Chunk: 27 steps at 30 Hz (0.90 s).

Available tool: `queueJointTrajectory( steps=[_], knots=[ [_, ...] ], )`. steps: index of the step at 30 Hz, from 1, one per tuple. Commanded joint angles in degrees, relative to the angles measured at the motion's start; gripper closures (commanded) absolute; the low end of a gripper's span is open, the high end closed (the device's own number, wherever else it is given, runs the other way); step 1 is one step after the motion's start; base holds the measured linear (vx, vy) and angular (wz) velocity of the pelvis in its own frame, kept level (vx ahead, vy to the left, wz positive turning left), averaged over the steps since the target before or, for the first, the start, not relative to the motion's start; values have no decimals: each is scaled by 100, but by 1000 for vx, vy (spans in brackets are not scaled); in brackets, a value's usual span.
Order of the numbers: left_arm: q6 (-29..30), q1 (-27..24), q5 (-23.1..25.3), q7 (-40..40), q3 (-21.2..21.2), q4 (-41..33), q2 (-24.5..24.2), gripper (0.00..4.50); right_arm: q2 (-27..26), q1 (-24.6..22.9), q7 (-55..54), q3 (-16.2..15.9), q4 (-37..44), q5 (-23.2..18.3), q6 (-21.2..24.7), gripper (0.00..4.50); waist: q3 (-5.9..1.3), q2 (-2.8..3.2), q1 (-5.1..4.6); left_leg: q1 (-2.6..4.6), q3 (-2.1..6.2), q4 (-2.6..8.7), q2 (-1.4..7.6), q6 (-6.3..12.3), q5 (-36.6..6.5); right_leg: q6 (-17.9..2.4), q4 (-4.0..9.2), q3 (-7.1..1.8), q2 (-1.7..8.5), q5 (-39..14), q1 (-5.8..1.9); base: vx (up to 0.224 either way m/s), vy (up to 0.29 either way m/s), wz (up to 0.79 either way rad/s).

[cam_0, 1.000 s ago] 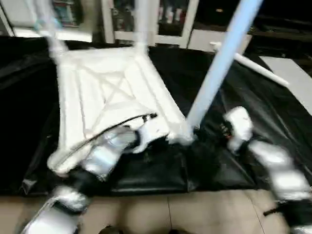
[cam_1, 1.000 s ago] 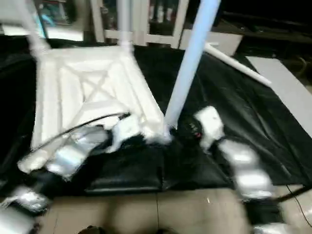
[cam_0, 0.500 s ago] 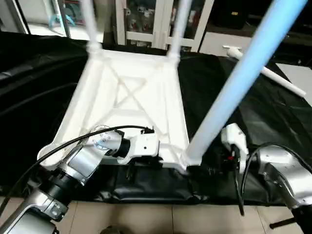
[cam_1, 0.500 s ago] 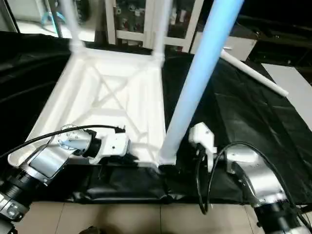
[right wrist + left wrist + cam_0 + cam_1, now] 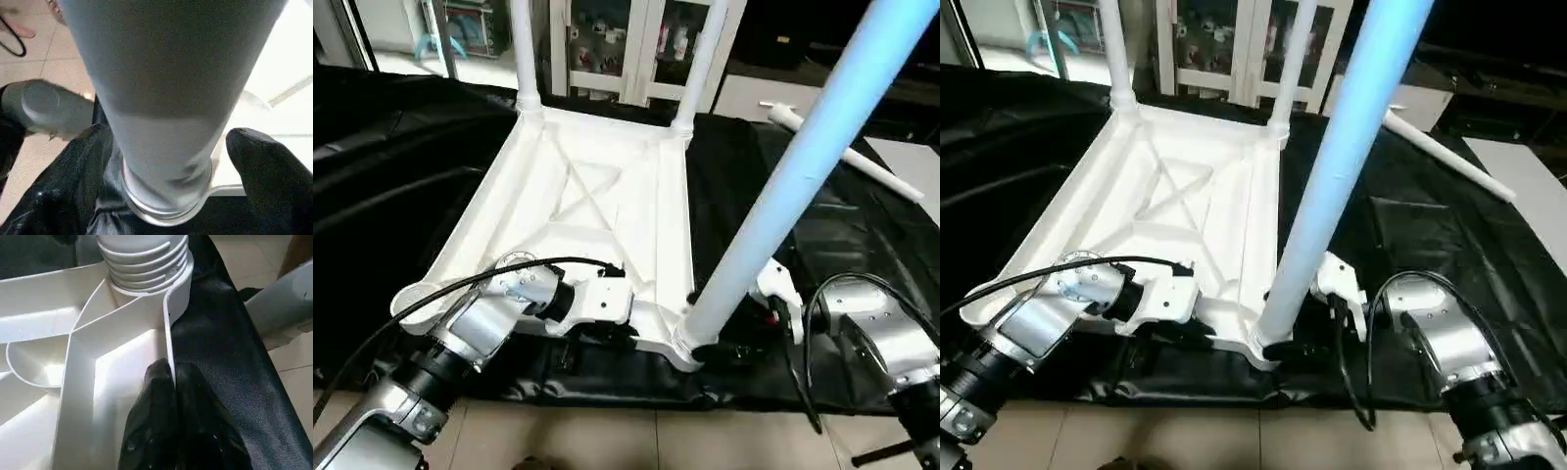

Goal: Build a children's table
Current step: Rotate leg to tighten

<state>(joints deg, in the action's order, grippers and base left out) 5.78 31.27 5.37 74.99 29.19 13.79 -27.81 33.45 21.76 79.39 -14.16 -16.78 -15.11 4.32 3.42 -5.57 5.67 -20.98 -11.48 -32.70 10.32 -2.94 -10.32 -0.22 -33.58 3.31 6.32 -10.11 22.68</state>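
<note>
Legs: three stand in the tabletop (image 5: 578, 206), one lies apart; left gripper (image 5: 171, 382) pinches its rim, right gripper (image 5: 166, 161) seemingly straddles loosely.

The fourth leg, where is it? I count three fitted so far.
The loose leg lies flat on the black sheet at the far right of the head views, beyond the upside-down tabletop, apart from it and from both arms.

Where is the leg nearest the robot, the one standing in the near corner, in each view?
Left eye view: leg slants from lower centre to the top right.
Right eye view: it rises from lower centre to the top edge.
Left wrist view: its ribbed end, beyond the left gripper.
Right wrist view: broad tube inside the right gripper.
Shared landmark: corner socket holding its base.
</note>
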Motion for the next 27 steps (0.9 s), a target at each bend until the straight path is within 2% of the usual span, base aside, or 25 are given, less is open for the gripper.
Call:
queueJointTrajectory(
  steps=[1,3,6,12,13,18,27],
  knots=[
    [39,-207,332,257,578,270,-61,450,37,48,116,-48,-94,62,-74,79,-297,27,-23,115,109,376,322,309,-1083,-1264,253,-215,236,-672,-177,0,0,0],
    [41,-197,340,259,577,285,-64,450,20,55,133,-75,-122,75,-97,95,-286,31,-19,113,113,386,327,304,-1167,-1261,271,-215,242,-815,-180,0,0,0],
    [38,-186,347,260,571,302,-59,450,4,66,155,-116,-151,90,-124,124,-274,32,-21,121,125,410,333,183,-1455,-1169,319,-220,252,-1254,-163,0,0,0],
    [20,-160,376,275,562,359,-54,450,-29,117,322,-158,-298,140,-210,164,-280,38,-26,121,127,406,332,140,-1449,-1180,294,-223,237,-1114,-152,0,0,0],
    [22,-159,381,279,567,362,-56,450,-35,122,332,-162,-320,155,-228,194,-279,39,-23,122,124,402,332,143,-1446,-1202,287,-223,234,-1068,-153,0,0,0],
    [38,-163,385,291,581,352,-59,450,-57,148,331,-187,-386,187,-271,215,-275,42,-27,113,123,402,330,173,-1440,-1246,279,-222,233,-1017,-165,0,0,0],
    [63,-151,425,268,584,384,-46,450,-118,74,218,-208,-587,295,-383,241,-266,57,-44,129,138,433,337,49,-1764,-1164,319,-223,230,-1290,-145,0,0,0]
  ],
)
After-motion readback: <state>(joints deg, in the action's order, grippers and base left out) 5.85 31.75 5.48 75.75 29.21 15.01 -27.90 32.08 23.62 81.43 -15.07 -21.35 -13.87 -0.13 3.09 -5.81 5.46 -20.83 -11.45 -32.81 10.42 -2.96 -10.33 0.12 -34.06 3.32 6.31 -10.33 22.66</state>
